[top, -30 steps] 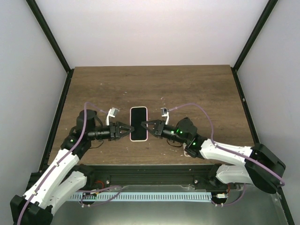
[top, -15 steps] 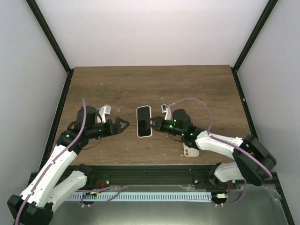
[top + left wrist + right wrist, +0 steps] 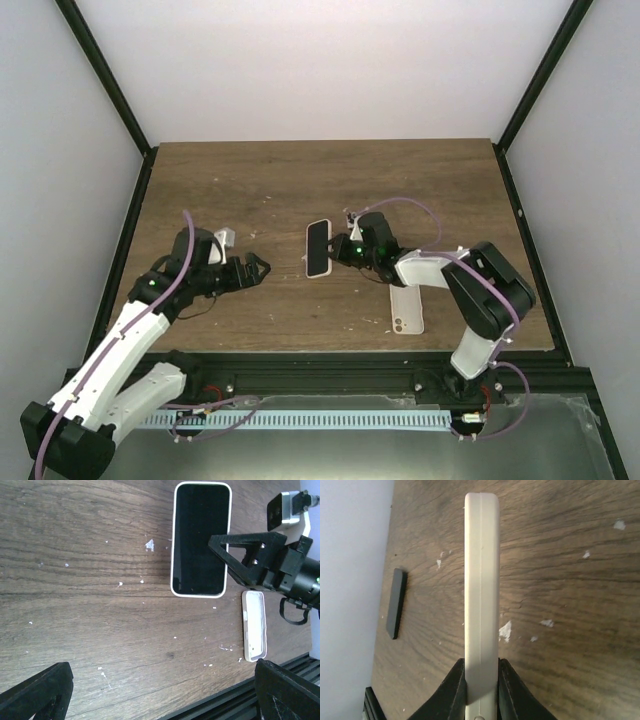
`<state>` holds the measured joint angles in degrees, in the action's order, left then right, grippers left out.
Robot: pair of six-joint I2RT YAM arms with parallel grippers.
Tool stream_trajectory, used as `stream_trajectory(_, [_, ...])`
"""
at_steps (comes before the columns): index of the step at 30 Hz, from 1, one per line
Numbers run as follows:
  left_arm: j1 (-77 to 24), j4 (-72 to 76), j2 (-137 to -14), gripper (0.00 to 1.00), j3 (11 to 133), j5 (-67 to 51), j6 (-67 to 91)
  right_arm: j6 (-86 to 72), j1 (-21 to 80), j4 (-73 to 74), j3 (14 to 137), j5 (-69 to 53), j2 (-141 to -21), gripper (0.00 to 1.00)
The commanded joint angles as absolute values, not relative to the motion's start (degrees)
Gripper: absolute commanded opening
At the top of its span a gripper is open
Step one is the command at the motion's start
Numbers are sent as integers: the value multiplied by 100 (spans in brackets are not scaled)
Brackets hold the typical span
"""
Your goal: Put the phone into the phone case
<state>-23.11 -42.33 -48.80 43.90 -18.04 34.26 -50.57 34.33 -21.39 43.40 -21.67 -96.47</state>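
Closest to the arm bases, near the front edge of the table [image 3: 300,180], a spare case [image 3: 406,310] lies flat, hollow side up in the left wrist view, with nothing touching it. It's just to the right of the action.

A bit further in, the left gripper [image 3: 258,268] hangs over bare wood with its 2 jaws spread wide and nothing between them, well apart from the phone.

Past that, mid-table, the right gripper [image 3: 337,250] is clamped nearly closed on the phone case [image 3: 481,580], pinching it across its thickness. The phone [image 3: 319,248] sits inside it: black glass with a cream rim all the way round.

My read is the seating step is basically done, and this is the check or put-down part. Next it wants laying flat on the wood, screen up, then a gentle release so nothing pops back out of a corner.

Stuff I can't make out:
- Whether all 4 corners are fully snapped in.
- Whether the cased phone is touching the table or tilted clear of it.
- What the small dark slab [image 3: 396,603] far off in the right wrist view is. No clue.
- The case's back, which is hidden in every view.
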Motion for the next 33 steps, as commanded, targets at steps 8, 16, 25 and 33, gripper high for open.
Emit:
stream_trajectory(8, [-2276,-4034,-4861,99,4118,-1863,3590,-4758,2982,-2710,5210,-2462,-10640,7])
stream_trajectory(16, [-2275,-3915,-4849,98,4133,-2062,3704,-4556,2623,-2357,5666,-2743,-11346,16])
stream_trajectory(25, [-2276,-3828,-4944,98,4032,-2057,3775,-4244,2576,-1031,5905,-2280,-10920,48])
stream_trajectory(33, [-2268,-3778,-5064,98,4141,-2045,3780,-4065,2549,867,5851,-1465,-9940,66])
